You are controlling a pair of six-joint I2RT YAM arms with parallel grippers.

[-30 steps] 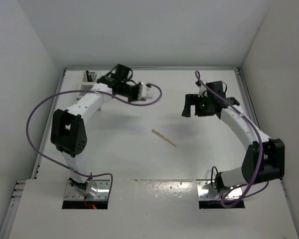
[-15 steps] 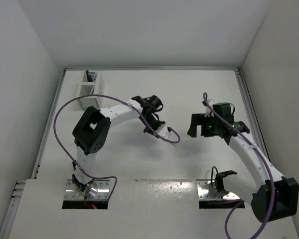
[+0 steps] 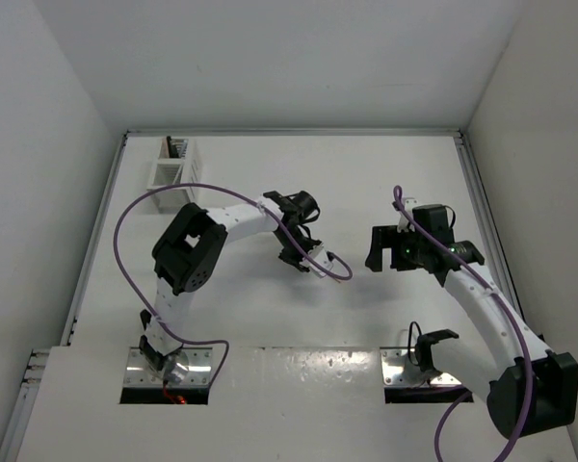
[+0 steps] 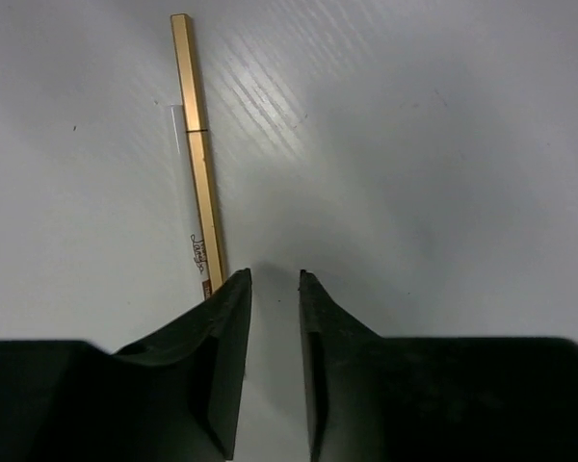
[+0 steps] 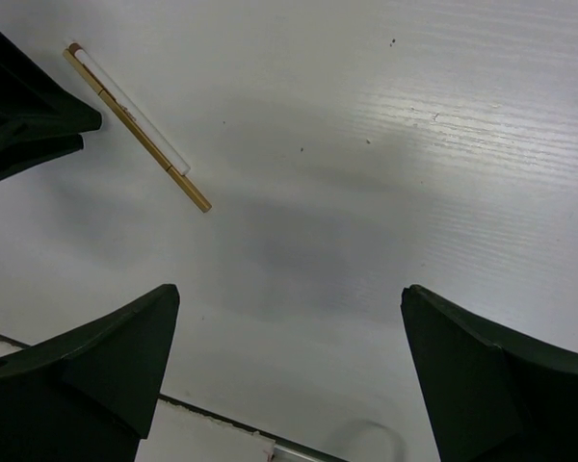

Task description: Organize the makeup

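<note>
- Slim gold makeup pencil (image 4: 198, 154): flat, just beside left gripper (image 4: 275, 281), outside jaws.
- Left gripper: narrow gap, empty. Rec: widen, recentre over shaft.
- Right gripper (image 5: 289, 294): wide apart, empty.

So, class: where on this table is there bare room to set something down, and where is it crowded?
Bare: the far strip from the white rack to the far right corner; also the near strip between the two arm bases. Crowded: the middle, where the left arm, the gold pencil and the right arm sit close.
</note>
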